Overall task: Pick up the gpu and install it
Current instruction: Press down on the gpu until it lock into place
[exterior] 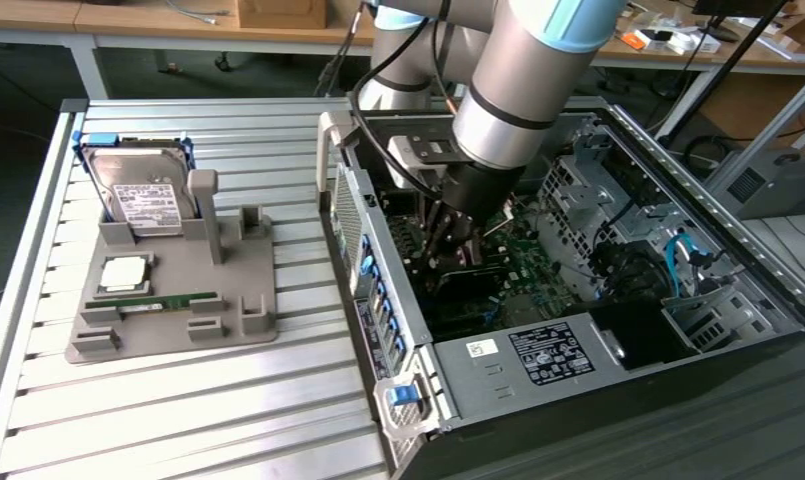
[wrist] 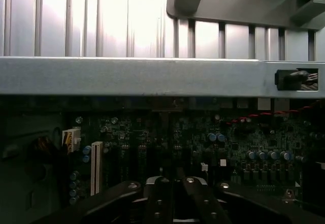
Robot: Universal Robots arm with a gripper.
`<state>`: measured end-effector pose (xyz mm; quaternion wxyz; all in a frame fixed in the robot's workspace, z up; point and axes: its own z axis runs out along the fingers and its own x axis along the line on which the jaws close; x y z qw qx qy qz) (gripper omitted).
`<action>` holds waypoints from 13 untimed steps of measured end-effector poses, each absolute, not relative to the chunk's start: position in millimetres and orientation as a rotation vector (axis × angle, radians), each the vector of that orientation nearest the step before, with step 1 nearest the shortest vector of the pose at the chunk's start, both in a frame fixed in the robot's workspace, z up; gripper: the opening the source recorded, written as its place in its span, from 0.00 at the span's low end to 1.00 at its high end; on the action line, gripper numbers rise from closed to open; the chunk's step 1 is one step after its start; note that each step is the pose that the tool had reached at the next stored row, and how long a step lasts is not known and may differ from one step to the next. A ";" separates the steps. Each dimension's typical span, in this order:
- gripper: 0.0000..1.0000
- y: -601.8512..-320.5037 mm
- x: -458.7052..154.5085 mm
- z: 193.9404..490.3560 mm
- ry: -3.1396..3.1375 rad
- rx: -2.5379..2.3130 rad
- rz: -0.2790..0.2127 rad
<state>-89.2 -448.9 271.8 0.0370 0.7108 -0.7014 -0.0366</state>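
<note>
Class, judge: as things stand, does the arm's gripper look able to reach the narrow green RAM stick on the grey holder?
Probably not directly: the gripper sits deep inside the open computer case, whose metal side wall stands between it and the narrow green RAM stick. Nothing covers the stick from above.

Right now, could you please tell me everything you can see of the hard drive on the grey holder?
The hard drive is a boxy silver metal unit with a white printed label on its face; the text is too small to read. It stands on one short end, tilted back, in a slot of the grey holder, on the exterior view's left, outside the computer case. Blue plastic rails frame its upper edge and sides. Nothing else appears to touch it.
</note>
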 end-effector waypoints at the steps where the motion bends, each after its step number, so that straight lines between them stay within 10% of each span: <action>1: 0.11 -448.9 -89.2 270.7 -2.153 2.182 -0.112; 13: 0.11 -448.3 -89.2 266.1 -2.147 2.176 -0.108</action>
